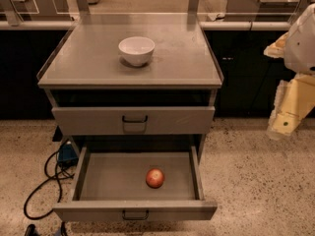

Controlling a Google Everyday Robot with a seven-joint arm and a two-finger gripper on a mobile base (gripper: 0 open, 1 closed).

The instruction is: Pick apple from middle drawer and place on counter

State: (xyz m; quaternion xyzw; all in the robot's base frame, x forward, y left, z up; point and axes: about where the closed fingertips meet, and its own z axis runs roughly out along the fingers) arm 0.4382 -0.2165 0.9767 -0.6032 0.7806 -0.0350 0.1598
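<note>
Sitting on the counter [78, 58], up and left of the gripper [284, 124], is a white bowl [136, 49]. The apple [155, 178] lies in the pulled-out middle drawer [98, 181], lower left and well apart. The gripper hangs far right; it is open.

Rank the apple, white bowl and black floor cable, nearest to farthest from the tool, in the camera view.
Tool at the right edge.
1. Apple, in the open middle drawer; white bowl, on the counter: too close to call.
2. Black cable, floor, far left.
</note>
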